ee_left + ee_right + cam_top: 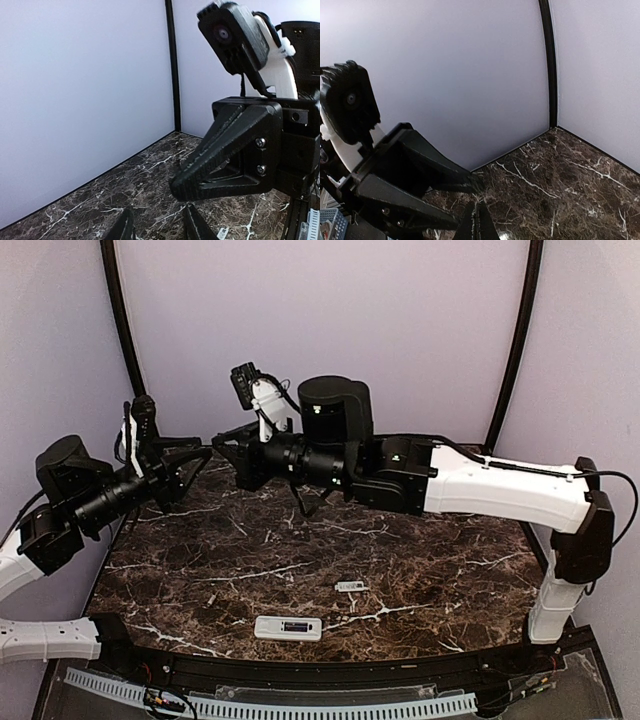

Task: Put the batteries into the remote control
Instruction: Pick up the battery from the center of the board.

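Observation:
The remote control (288, 628) lies near the table's front edge, back side up, its long dark recess showing. Something dark bluish sits in the recess; I cannot tell whether it is one of the batteries. A battery lies loose on the table, left of and behind the remote. Both grippers hang high over the back left of the table, tips almost meeting. My left gripper (157, 212) has its fingers apart, with only marble showing between the tips. My right gripper (479, 220) is shut, its fingers pressed together with nothing between them. From the left wrist view it (177, 187) fills the right side.
A small flat white cover piece (351, 586) lies on the marble table (440, 570), right of and behind the remote. Pale walls close the back and sides, with black posts (125, 330) at the corners. The right arm (500, 485) stretches across the table's far half.

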Tool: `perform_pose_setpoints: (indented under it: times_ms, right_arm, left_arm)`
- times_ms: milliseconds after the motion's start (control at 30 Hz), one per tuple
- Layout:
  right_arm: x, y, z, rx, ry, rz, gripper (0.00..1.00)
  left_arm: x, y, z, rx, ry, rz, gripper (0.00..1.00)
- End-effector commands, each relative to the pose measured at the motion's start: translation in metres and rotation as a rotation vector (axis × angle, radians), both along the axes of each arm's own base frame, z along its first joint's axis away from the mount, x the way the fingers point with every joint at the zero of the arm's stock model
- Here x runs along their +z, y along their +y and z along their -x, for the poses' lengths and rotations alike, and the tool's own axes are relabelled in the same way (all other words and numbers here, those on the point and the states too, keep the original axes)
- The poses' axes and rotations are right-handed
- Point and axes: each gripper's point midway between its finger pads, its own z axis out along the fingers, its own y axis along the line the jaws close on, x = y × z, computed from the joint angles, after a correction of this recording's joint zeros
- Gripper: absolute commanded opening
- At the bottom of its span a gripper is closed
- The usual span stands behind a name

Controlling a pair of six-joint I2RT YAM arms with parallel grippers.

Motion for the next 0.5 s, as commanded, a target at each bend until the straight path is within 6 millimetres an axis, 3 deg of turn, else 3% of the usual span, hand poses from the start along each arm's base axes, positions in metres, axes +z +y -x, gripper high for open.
perform_pose_setpoints:
  times_ms: [0,100,200,233,267,300,333,367,433,467]
  right_arm:
    - [-0.033,-0.035,-0.032,-0.107,0.085,0.131,0.02]
    - [-0.06,-0.046,-0.048,-0.142,0.132,0.218,0.06]
    - [-0.085,-0.054,-0.057,-0.164,0.183,0.276,0.07]
    - [-0.092,-0.056,-0.059,-0.171,0.196,0.287,0.07]
    - [-0.099,-0.058,-0.061,-0.177,0.21,0.301,0.08]
    - [-0.106,-0.059,-0.062,-0.182,0.222,0.314,0.08]
    - [-0.112,-0.061,-0.063,-0.187,0.232,0.327,0.09]
    - [-0.117,-0.063,-0.064,-0.191,0.239,0.338,0.1]
    - [-0.129,-0.066,-0.064,-0.199,0.251,0.366,0.13]
    - [-0.134,-0.067,-0.064,-0.201,0.258,0.377,0.16]
  left_arm:
    - [-0.013,0.032,-0.02,0.214,0.054,-0.032,0.34]
    - [-0.03,0.048,-0.031,0.327,0.118,-0.088,0.38]
    - [-0.058,0.064,-0.041,0.421,0.253,-0.2,0.51]
    - [-0.084,0.067,-0.045,0.449,0.331,-0.291,0.54]
    - [-0.085,0.073,-0.049,0.477,0.364,-0.306,0.59]
    - [-0.11,0.077,-0.05,0.494,0.436,-0.403,0.62]
    - [-0.114,0.081,-0.052,0.513,0.465,-0.424,0.67]
    - [-0.137,0.082,-0.051,0.511,0.535,-0.513,0.71]
    - [-0.162,0.087,-0.051,0.513,0.641,-0.606,0.85]
    - [-0.175,0.09,-0.055,0.52,0.696,-0.641,0.88]
